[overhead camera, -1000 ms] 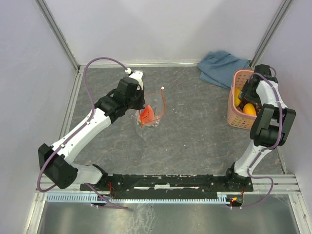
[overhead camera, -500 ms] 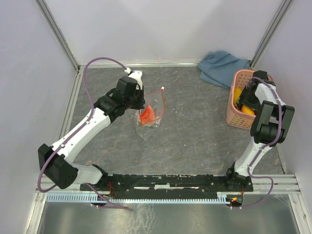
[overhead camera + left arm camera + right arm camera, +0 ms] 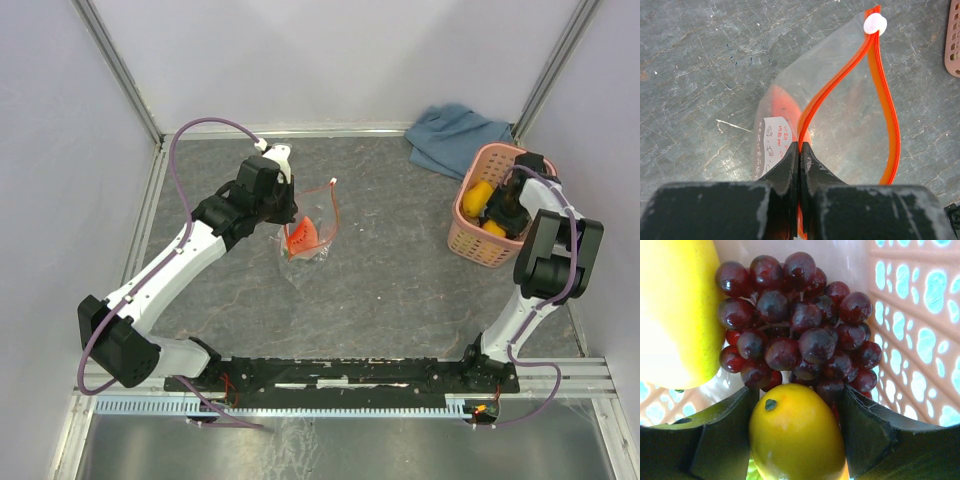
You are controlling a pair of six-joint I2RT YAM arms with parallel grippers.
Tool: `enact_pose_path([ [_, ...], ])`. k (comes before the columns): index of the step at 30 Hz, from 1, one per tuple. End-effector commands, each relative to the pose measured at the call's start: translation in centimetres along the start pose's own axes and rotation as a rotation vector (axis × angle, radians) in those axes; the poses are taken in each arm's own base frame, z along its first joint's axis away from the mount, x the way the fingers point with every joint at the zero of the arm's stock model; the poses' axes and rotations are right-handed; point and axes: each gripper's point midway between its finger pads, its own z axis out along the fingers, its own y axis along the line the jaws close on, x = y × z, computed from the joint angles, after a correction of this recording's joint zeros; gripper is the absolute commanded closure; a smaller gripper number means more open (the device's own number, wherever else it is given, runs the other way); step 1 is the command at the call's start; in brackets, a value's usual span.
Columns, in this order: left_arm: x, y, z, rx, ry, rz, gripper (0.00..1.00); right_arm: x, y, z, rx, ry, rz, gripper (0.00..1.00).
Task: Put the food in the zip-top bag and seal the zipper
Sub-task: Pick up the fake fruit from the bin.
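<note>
Pinched the zipper (image 3: pixel 888 115) between the left end effector's (image 3: pixel 799 150) pressed-together fingers, evidently to hold the zip-top bag's (image 3: pixel 850 120) mouth agape over the desk (image 3: pixel 700 60). Just ahead, inside the bag: the watermelon wedge (image 3: pixel 782 105). Straddled the orange fruit (image 3: pixel 795 440) with the right end effector (image 3: pixel 795 405) down in the pink basket (image 3: pixel 920 315), fingers spread along both flanks; gripped or not, could not tell. Beyond its tips, grapes (image 3: pixel 800 325); beside them, the yellow oblong fruit (image 3: pixel 675 315).

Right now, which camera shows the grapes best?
Right wrist: the grapes fill the frame, close and sharp, inside the pink basket. The top view has them hidden under the right arm; the left wrist shows none.
</note>
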Motion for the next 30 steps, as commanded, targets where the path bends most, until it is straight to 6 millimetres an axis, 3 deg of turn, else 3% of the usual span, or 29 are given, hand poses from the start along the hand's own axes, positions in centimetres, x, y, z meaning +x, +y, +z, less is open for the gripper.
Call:
enact_pose_path([
  [1, -1.5, -0.4, -0.2, 0.024, -0.042, 0.017, 0.97, -0.1, 2.5, -2.3, -0.095, -0.046, 0.001, 0.42],
  [19, -0.6, -1.3, 0.6, 0.075, 0.006, 0.029, 0.97, -2.8, 2.3, -10.6, -0.108, -0.351, 0.003, 0.58],
  [30, -0.3, -2.8, 0.3, 0.164, 0.029, 0.051, 0.97, -4.5, 2.1, -18.6, -0.179, -0.611, 0.016, 0.63],
])
